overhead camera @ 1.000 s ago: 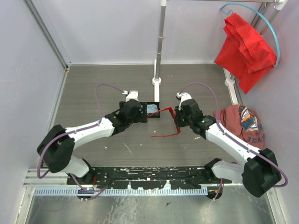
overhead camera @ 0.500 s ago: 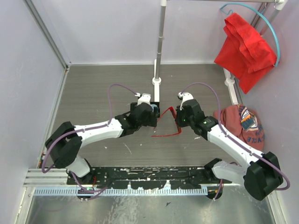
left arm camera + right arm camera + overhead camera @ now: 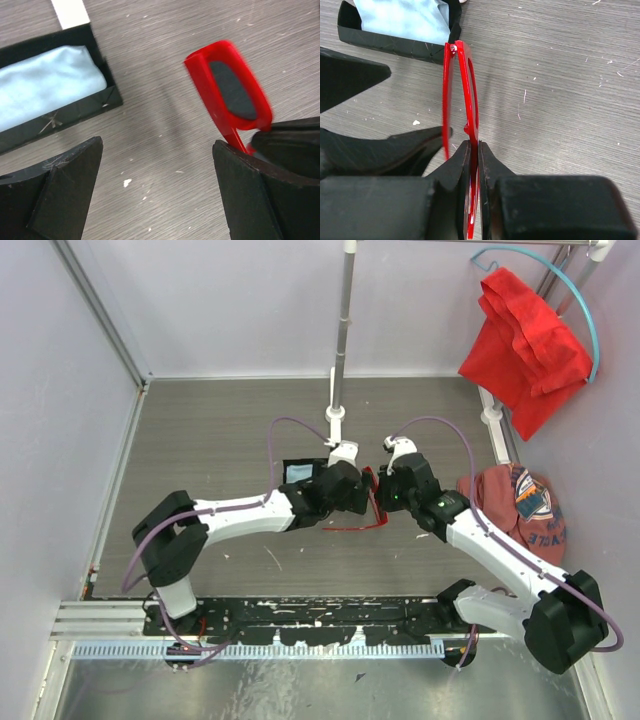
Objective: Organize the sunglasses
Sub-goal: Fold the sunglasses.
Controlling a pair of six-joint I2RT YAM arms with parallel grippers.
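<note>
The sunglasses (image 3: 461, 85) have a thin red frame and dark lenses. My right gripper (image 3: 474, 159) is shut on their front frame and holds them on edge just above the table. One red arm (image 3: 355, 528) sticks out to the left. In the left wrist view one lens (image 3: 232, 92) shows beside the right finger (image 3: 265, 195). My left gripper (image 3: 157, 185) is open with only table between its fingers, close against the sunglasses' left side (image 3: 352, 490). Behind it lies the open black case (image 3: 75, 112) holding a pale blue cloth (image 3: 45, 85).
A grey pole with a round white fitting at its foot stands behind the case (image 3: 318, 468). A red cloth (image 3: 525, 335) hangs at the back right. A cap (image 3: 525, 505) lies at the table's right edge. Side walls close in left and right.
My left arm has swung right, from over the case to right beside the sunglasses, uncovering the case. My right gripper has kept the sunglasses almost still.
</note>
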